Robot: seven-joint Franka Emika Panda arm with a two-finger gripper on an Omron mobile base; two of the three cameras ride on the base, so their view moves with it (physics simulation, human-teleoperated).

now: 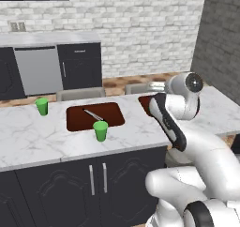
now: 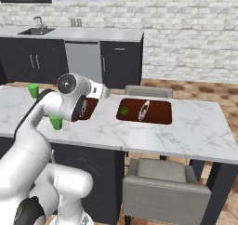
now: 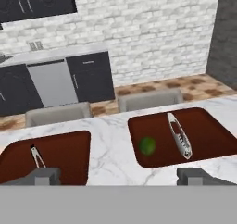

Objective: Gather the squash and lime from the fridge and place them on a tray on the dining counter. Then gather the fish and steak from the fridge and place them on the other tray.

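Marble dining counter [image 3: 111, 140] | round lime [image 3: 147, 145], slim silvery tongs [image 3: 179, 136] | hand [image 3: 118, 176] spread

The arm [image 1: 201, 165] is glossy white all over, built of fat rounded segments that swell like smooth shells. Dark, nearly black bands ring its joints, and one long black strip runs along the side of a link [image 1: 169, 123]. A round grey cap with a small light mark at its centre [image 1: 193, 82] closes the end of the upper joint. Seen from the other side, the same white casing [image 2: 28, 149] carries a black seam and a matching grey disc [image 2: 68, 83]. No cables show.
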